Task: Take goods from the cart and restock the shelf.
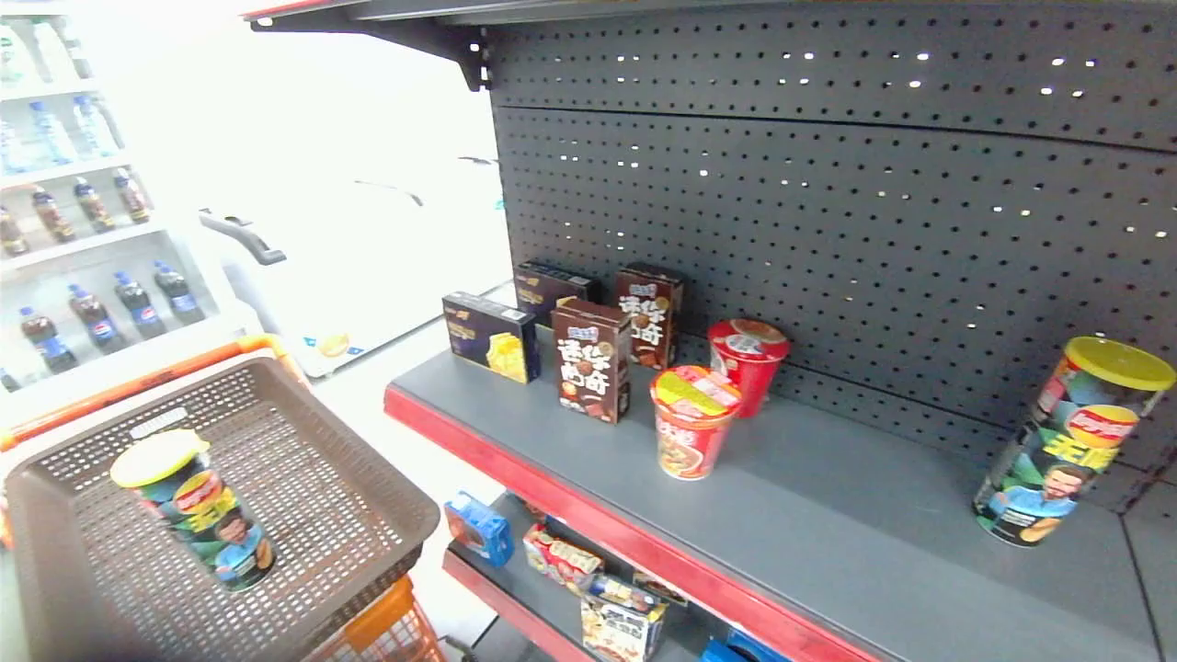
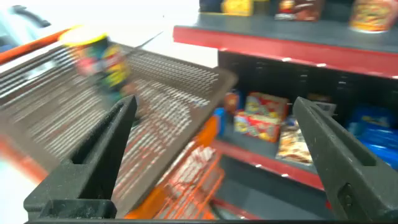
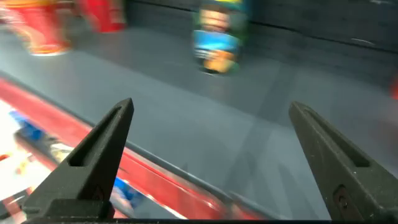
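From the head camera, the shelf (image 1: 828,515) already carries one yellow-lidded can, the shelf canister (image 1: 1071,441). It stands upright close to the pegboard back, well apart from the two noodle cups (image 1: 694,421) and the snack boxes (image 1: 593,359) farther to the left. A matching one, the basket canister (image 1: 193,508), stands in the brown basket (image 1: 368,515) on the orange cart (image 1: 138,382), and it is the only item I can see there. By that count the restocking looks about half done: one can placed, one left to fetch. The bare stretch of shelf between the cups and the shelf canister seems roomy enough for it

Through the left wrist camera, the left gripper (image 2: 214,107) has its fingers spread wide with nothing between them. It hangs near the basket's edge, and the basket canister stands farther off, apart from both fingers, so that pick is not yet made. Packets on a lower shelf (image 2: 261,118) sit beyond

Through the right wrist camera, the right gripper (image 3: 211,109) is likewise spread and empty, above the front part of the shelf. The shelf canister stands free beyond it, touching neither finger, which suggests that placement is finished
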You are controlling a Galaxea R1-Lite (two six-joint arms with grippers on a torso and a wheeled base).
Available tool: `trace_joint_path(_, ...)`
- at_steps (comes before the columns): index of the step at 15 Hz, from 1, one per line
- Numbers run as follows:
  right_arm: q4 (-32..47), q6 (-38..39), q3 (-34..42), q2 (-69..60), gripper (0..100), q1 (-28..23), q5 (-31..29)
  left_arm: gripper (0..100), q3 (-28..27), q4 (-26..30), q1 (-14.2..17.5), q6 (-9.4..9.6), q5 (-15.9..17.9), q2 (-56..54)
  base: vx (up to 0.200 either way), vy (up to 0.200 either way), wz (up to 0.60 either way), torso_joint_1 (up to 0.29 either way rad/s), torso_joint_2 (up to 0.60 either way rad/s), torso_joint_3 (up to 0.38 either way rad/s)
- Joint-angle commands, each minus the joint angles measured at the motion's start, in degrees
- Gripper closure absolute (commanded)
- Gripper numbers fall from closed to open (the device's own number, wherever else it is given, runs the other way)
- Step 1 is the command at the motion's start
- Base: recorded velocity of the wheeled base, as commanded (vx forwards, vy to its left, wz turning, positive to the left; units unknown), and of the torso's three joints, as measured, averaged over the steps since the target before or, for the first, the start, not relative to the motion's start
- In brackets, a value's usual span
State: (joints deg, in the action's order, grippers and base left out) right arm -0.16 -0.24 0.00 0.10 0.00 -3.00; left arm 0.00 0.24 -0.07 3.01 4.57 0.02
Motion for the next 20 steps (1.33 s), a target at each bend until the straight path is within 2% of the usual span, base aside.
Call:
trace_joint_path(1, 0.0, 0.0, 0.0, 0.0, 0, 0.1, -0.1, 0, 0.0, 0.0, 0.0, -0.02, 0.0, 0.0, 0.000, 0.000, 0.60, 0.002, 0.00, 0.002)
trace_joint_path(4, 0.0, 0.1, 0.0, 0.0, 0, 0.0, 0.0, 0, 0.0, 0.0, -0.1, 0.42, 0.2, 0.0, 0.000, 0.000, 0.60, 0.004, 0.00, 0.001)
trace_joint_path(6, 0.0, 0.1, 0.0, 0.0, 0, 0.0, 0.0, 0, 0.0, 0.0, -0.1, 0.07, 0.0, 0.0, 0.000, 0.000, 0.60, 0.000, 0.00, 0.005)
trace_joint_path(8, 0.0, 0.1, -0.1, 0.0, 0, 0.0, -0.1, 0, 0.0, 0.1, -0.1, 0.33, 0.1, 0.0, 0.000, 0.000, 0.00, 0.000, 0.00, 0.000)
trace_joint_path(9, 0.0, 0.1, -0.1, 0.0, 0, 0.0, -0.1, 0, 0.0, -0.3, 0.0, 2.00, -0.1, 0.0, 0.000, 0.000, 0.00, 0.000, 0.00, 0.000)
trace_joint_path(10, 0.0, 0.1, 0.0, 0.0, 0, 0.0, -0.1, 0, -4.1, -1.7, 0.1, 7.54, -1.2, 0.1, 0.000, 0.000, 0.00, 0.000, 0.00, 0.000)
trace_joint_path(11, 0.0, 0.1, -0.1, 0.0, 0, 0.1, -0.1, 0, -12.2, -0.8, 0.4, 10.61, -2.4, 3.7, 0.000, 0.000, 0.00, 0.000, 0.00, 0.000)
trace_joint_path(12, 0.0, 0.1, -0.1, 0.0, 0, 0.0, -0.1, 0, -28.8, 6.3, 1.0, 10.35, -3.4, 21.8, 0.000, 0.000, 0.00, 0.000, 0.00, 0.000)
trace_joint_path(13, 0.0, 0.1, 0.0, 0.0, 0, 0.0, -0.1, 0, -42.5, 11.4, 1.0, 10.17, -4.5, 34.0, 0.000, 0.000, 0.00, 0.000, 0.00, 0.000)
trace_joint_path(14, 0.0, 0.1, -0.1, 0.0, 0, 0.1, -0.1, 0, -44.4, 12.0, 0.7, 10.00, -4.5, 37.2, 0.000, 0.000, 0.00, 0.000, 0.00, 0.000)
trace_joint_path(15, 0.0, 0.1, -0.1, 0.0, 0, 0.0, -0.1, 0, -47.7, 11.1, 0.2, 9.47, -4.1, 46.1, 0.000, 0.000, 0.00, 0.000, 0.00, 0.000)
trace_joint_path(16, 0.0, 0.1, -0.1, 0.0, 0, 0.0, -0.1, 0, -48.7, 12.1, 0.3, 9.47, -4.0, 47.7, 0.000, 0.000, 0.00, 0.000, 0.00, 0.000)
trace_joint_path(17, 0.0, 0.1, -0.1, 0.0, 0, 0.0, -0.1, 0, -47.4, 14.5, -0.5, 9.03, -4.4, 51.2, 0.000, 0.000, 0.00, 0.000, 0.00, 0.000)
trace_joint_path(18, 0.0, 0.1, -0.1, 0.0, 0, 0.0, -0.1, 0, -46.3, 15.0, 0.5, 7.71, -4.3, 52.3, 0.000, 0.000, 0.00, 0.000, 0.00, 0.000)
trace_joint_path(19, 0.0, 0.1, -0.1, 0.0, 0, 0.0, -0.1, 0, -43.2, 13.9, 1.8, 5.16, -1.8, 56.7, 0.000, 0.000, 0.00, 0.000, 0.00, 0.000)
trace_joint_path(20, 0.0, 0.1, -0.1, 0.0, 0, 0.0, -0.1, 0, -40.5, 11.9, 1.7, 4.81, 2.2, 59.7, 0.000, 0.000, 0.00, 0.000, 0.00, 0.000)
